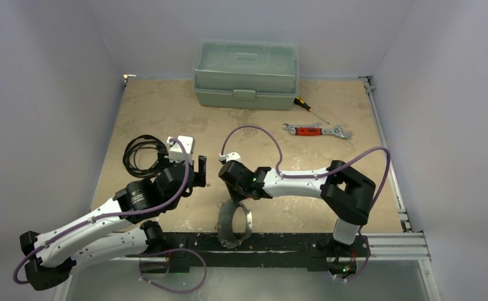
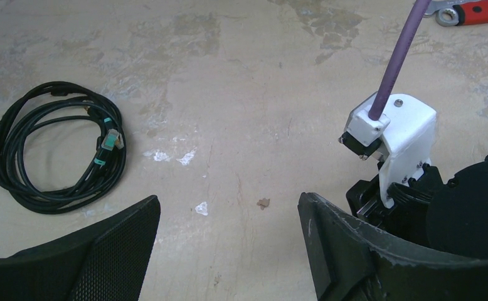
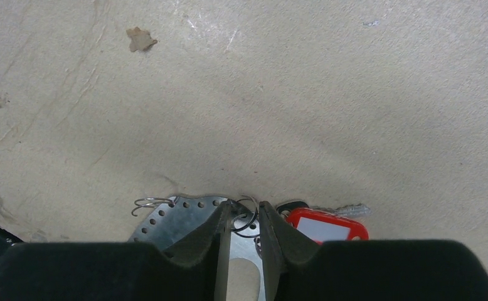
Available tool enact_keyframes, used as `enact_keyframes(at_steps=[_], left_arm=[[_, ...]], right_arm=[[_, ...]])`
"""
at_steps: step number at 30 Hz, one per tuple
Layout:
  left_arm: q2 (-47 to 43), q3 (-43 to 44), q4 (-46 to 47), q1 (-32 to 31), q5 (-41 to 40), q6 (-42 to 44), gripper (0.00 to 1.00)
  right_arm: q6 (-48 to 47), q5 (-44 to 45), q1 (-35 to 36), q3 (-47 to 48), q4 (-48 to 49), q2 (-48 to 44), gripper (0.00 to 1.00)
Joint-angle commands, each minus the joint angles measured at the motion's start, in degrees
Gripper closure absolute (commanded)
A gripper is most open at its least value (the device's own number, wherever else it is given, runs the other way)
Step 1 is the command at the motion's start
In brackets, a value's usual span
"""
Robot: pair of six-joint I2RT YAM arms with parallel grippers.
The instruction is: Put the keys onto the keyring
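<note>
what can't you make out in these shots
- red-tagged key, right wrist view: its lower half is cut off by the right gripper; in the top view the arm covers it.
- keyring: visible at the fingertips in the right wrist view; too small from the top to tell whether the key is threaded on.
- toolbox, top view: the closed lid hides its contents.

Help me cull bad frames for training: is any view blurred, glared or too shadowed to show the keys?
Top external: evenly lit and sharp, no glare, but the keyring is tiny. Left wrist: crisp on the black cable, task items out of frame. Right wrist: soft shadow on the table; the dark right gripper fills the bottom, half hiding the red key tag.
</note>
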Motion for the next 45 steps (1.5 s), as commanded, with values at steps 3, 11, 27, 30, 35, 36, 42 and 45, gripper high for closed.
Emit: enact_keyframes(at_steps=[3,11,27,30,35,36,42,45], left_arm=[[-0.3,-0.1,0.8,0.3,0.1,1.1,0.19],[-0.2,-0.2,0.8,0.3,0.1,1.1,0.19],[-0.3,-0.2,0.8,0.3,0.2,1.2,0.19],[-0.5,-0.1,0.8,0.3,0.2,1.2,0.19],[-0.7,-0.3,0.8,0.3,0.2,1.2,0.19],[-0.8,-0.2,0.8,0.3,0.2,1.2,0.19],[-1.0,-0.2,0.8,0.3,0.3,1.2,0.19],[-1.0,-0.3,0.8,0.3,0.3,1.3,0.19]], right_arm=[[0.5,-0.9,-0.2,2.5,-0.4,0.1,0.78],[0.7,-2.5,-0.2,2.6,-0.2,-0.3,0.76],[0.3,-12.0,-0.2,2.0,7.6,-3.4,0.67],[-0.6,-14.6,-0.2,2.1,11.1,-3.6,0.66],[-1.6,-18.0,-0.2,3.9,15.8,-1.9,0.65],[-1.7,-19.2,-0.2,4.4,16.5,-1.6,0.65],[-0.3,-9.8,-0.2,5.5,8.7,-3.5,0.61],[1.2,-4.1,-0.2,7.8,0.0,-3.1,0.59]])
